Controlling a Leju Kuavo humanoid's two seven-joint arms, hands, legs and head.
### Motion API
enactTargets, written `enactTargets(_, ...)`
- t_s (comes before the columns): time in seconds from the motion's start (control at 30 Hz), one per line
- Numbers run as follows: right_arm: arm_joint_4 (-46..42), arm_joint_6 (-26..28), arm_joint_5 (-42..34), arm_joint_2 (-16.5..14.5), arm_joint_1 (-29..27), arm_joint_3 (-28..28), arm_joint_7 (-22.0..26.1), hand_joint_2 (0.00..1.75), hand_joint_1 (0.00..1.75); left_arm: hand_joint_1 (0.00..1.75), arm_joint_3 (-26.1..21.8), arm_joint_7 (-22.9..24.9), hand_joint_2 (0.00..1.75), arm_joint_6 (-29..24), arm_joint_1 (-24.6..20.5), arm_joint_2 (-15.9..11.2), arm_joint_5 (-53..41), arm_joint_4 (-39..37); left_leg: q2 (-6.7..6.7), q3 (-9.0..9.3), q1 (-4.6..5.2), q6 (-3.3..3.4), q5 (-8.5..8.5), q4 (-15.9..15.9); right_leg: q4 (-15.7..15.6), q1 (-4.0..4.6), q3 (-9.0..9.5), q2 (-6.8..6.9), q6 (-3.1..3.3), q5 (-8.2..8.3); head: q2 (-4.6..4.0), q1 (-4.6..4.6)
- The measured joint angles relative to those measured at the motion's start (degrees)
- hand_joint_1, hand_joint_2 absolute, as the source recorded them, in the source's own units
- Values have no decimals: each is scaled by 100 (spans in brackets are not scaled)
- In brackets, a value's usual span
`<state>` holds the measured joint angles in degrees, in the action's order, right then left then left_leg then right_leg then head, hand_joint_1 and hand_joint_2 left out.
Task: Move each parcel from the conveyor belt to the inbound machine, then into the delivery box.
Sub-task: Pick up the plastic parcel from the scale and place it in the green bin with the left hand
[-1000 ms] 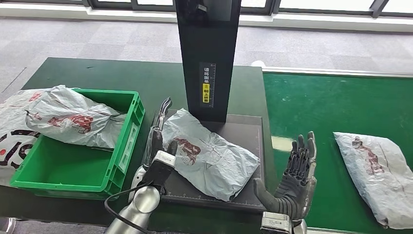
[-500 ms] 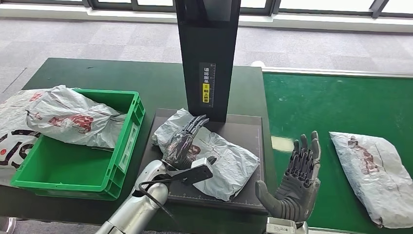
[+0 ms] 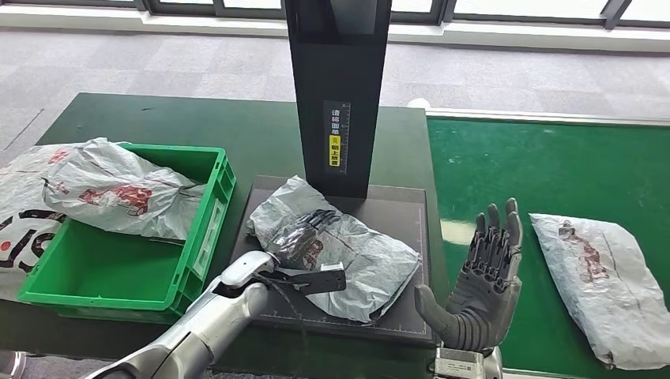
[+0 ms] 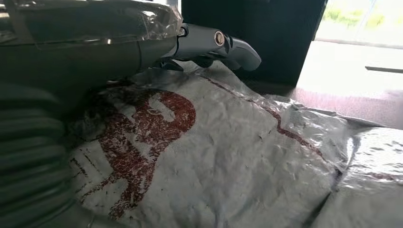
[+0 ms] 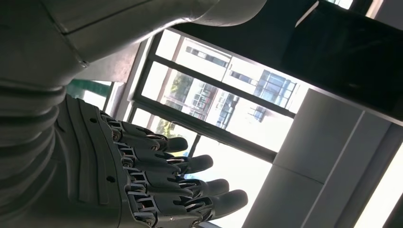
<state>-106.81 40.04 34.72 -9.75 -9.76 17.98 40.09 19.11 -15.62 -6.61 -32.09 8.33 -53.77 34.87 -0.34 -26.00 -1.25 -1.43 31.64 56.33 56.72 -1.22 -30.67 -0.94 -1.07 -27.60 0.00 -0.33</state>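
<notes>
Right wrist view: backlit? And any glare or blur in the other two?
Right wrist view: yes, bright windows behind leave the right robot hand dark. Left wrist view: window area blown out, near cover blurred, parcel print sharp. Head view: glare patch on the conveyor belt, otherwise even and sharp.

Black scanner column (image 3: 337,87) blocks our reach behind platform (image 3: 395,217). Green crate (image 3: 207,229) wall stands just left of it; parcel (image 3: 111,189) overhangs crate's far half, near half open. We see bare belt (image 3: 506,166) beyond right hand (image 3: 482,280).
</notes>
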Motion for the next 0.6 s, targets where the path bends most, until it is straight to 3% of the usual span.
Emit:
enactTargets(0.23,-1,0,-47,37,175,87,-2,175,0,0,278,102,175,607,-423,-23,-365,-447,-6,-20,0,0,0,-1,-1,-1,23,8,0,0,0,-1)
enactTargets(0.37,10,0,-61,60,239,92,-2,175,0,175,466,24,175,987,-691,-99,-558,-658,-3,-2,-1,-1,-1,-1,2,0,37,7,2,2,0,-1)
enactTargets(0.6,13,0,-27,105,246,92,-2,175,0,175,726,-150,175,1311,-1006,-406,-766,-794,0,6,-2,-16,-11,-1,12,2,35,2,10,8,0,-2)
